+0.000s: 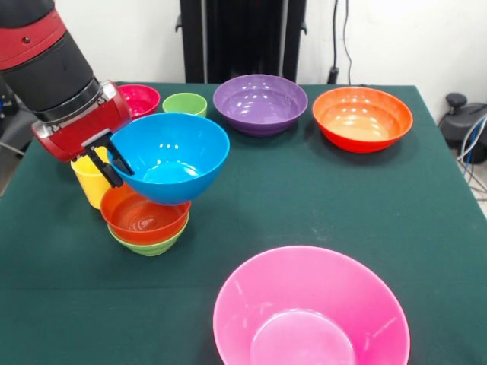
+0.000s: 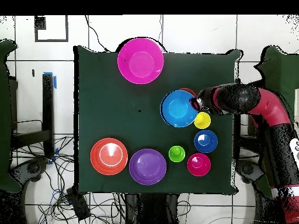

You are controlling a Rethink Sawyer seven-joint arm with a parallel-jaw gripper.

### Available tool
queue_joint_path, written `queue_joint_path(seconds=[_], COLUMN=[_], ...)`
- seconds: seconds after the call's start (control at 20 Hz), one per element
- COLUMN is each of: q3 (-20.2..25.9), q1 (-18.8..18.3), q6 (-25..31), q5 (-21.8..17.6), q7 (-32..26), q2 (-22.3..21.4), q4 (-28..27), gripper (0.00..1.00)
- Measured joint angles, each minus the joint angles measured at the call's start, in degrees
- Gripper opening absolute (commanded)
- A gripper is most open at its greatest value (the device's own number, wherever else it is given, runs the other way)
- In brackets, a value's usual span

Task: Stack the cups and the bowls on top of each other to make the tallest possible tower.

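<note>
front view: jaws (image 1: pixel 114 163) clamped on light blue bowl (image 1: pixel 171 156) rim, held above orange-red bowl (image 1: pixel 143 215) and green bowl (image 1: pixel 152 245), presumably for stacking.

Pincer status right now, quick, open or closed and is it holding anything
Pincer: closed on the rim of the light blue bowl, holding it above the orange-red bowl.

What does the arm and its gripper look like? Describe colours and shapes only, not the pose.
The arm is a thick round tube, black with glossy red sections and a silver ring where the black part meets the red wrist block. The gripper has thin black fingers under that red block. From overhead, the arm shows the same red and black bands. No cables can be made out on it, but small dark markings show on the silver ring.
</note>
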Motion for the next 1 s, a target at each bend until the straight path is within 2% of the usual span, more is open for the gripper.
queue_joint_path(seconds=[1.0], q3=[0.0], q1=[0.0], q6=[0.0], q5=[0.0], q7=[0.0], q2=[-0.2], q4=[-0.7], gripper=[0.0])
